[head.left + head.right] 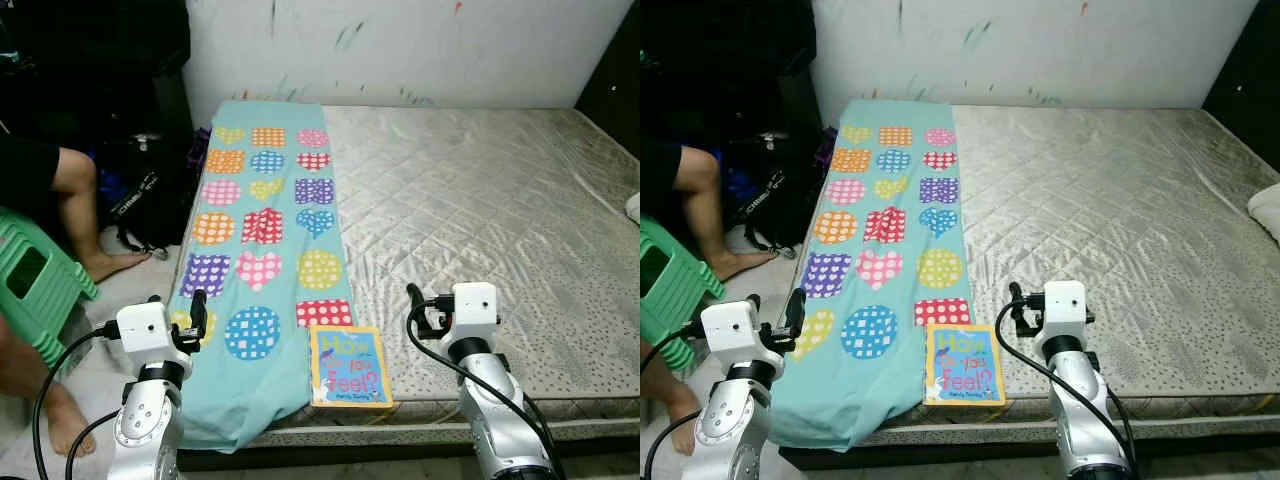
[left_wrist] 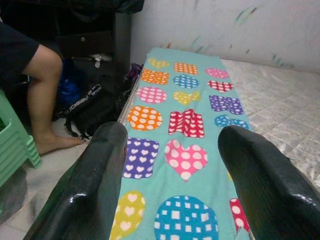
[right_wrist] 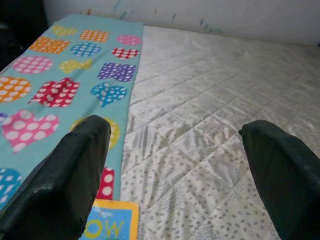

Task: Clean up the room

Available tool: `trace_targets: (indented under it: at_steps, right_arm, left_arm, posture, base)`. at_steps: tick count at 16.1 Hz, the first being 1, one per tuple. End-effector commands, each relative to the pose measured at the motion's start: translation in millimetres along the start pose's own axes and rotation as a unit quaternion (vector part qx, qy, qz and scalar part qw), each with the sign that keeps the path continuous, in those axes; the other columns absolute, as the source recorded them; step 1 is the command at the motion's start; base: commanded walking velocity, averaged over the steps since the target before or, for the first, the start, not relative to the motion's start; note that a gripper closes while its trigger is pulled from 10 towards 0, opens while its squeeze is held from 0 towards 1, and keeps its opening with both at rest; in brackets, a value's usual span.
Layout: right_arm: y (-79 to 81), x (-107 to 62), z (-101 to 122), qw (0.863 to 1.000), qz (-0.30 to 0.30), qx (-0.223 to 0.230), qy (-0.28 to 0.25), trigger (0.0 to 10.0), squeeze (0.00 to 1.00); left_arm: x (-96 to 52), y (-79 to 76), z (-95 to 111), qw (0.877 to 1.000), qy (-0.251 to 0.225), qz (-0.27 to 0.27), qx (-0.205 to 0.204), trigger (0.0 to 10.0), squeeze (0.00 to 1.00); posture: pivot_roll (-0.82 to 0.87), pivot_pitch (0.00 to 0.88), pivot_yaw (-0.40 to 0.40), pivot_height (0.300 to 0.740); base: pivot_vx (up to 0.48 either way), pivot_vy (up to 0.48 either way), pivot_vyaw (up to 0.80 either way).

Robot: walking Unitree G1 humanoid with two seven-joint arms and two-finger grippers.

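A children's book [image 1: 350, 367] with a blue and orange cover lies flat at the near edge of the bare quilted mattress [image 1: 480, 200]. It partly overlaps the lower right corner of a teal blanket [image 1: 262, 230] printed with dotted hearts and squares. The blanket runs along the mattress's left side and hangs over the front corner. My left gripper [image 1: 178, 308] hovers open over the blanket's near left edge, its fingers [image 2: 100, 175] wide apart. My right gripper [image 1: 432, 305] is open above the mattress just right of the book [image 3: 110, 227].
A person sits at the left on a green stool [image 1: 35, 280], bare leg [image 1: 85, 205] and foot [image 1: 60, 420] on the floor beside the bed. A black bag [image 1: 150, 200] leans by the bed's left side. A white soft item [image 1: 1265, 210] sits at the far right edge.
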State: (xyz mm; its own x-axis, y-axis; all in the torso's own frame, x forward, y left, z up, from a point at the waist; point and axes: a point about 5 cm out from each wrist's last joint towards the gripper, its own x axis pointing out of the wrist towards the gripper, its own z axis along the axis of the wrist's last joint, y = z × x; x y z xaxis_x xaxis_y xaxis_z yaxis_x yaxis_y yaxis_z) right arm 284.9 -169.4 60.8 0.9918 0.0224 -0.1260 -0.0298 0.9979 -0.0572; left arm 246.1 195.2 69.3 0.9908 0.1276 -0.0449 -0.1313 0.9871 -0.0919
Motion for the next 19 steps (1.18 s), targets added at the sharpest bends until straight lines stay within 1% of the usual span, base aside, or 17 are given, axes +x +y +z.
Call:
trace_targets:
  at_steps: [1,3,4,6,9,12,15,19]
  right_arm:
    - [-4.2,-1.0,3.1,1.000,-0.004,0.010,-0.002,10.0,0.00]
    - [-8.2,-0.8,2.8,1.000,-0.010,0.020,0.003,10.0,0.00]
    - [-9.9,-0.2,2.0,0.999,-0.013,0.035,0.010,10.0,0.00]
    - [-10.7,-0.2,1.5,0.999,-0.016,0.047,0.016,10.0,0.00]
    - [-12.4,-2.8,2.3,0.997,-0.022,0.077,0.024,10.0,0.00]
    - [-12.1,-6.0,1.0,0.996,-0.023,0.076,0.031,10.0,0.00]
    - [-14.0,-6.2,1.9,0.997,-0.020,0.064,0.034,10.0,0.00]
    - [-13.3,-5.4,2.8,0.997,-0.018,0.061,0.036,10.0,0.00]
  left_arm:
    - [0.8,-0.3,-0.9,1.000,0.005,-0.001,-0.001,10.0,0.00]
    - [2.7,-1.1,-2.8,1.000,0.012,0.002,0.001,10.0,0.00]
    - [3.7,-1.5,-7.4,0.999,0.032,0.006,-0.009,10.0,0.00]
    - [3.2,0.8,-13.3,0.998,0.058,0.017,-0.007,10.0,0.00]
    - [-0.8,-0.6,-6.9,0.999,0.045,-0.009,-0.017,10.0,0.00]
    - [-2.0,0.1,-6.5,0.998,0.052,-0.014,-0.016,10.0,0.00]
    - [-2.5,-1.7,-5.6,0.998,0.053,-0.025,-0.014,10.0,0.00]
    - [-2.1,-2.3,-4.9,0.998,0.055,-0.027,-0.015,10.0,0.00]
  posture:
    - [-0.10,0.000,-0.021,0.740]
    - [-0.11,0.000,-0.024,0.740]
    - [-0.11,0.000,-0.028,0.740]
    - [-0.11,0.000,-0.028,0.740]
    - [-0.10,0.000,-0.025,0.740]
    - [-0.10,0.000,-0.021,0.740]
    - [-0.10,0.000,-0.018,0.740]
    - [-0.10,0.000,-0.020,0.740]
  base:
    - [0.000,0.000,0.00]
    - [0.000,0.000,0.00]
    - [0.000,0.000,0.00]
    - [0.000,0.000,0.00]
    - [0.000,0.000,0.00]
    - [0.000,0.000,0.00]
    - [0.000,0.000,0.00]
    - [0.000,0.000,0.00]
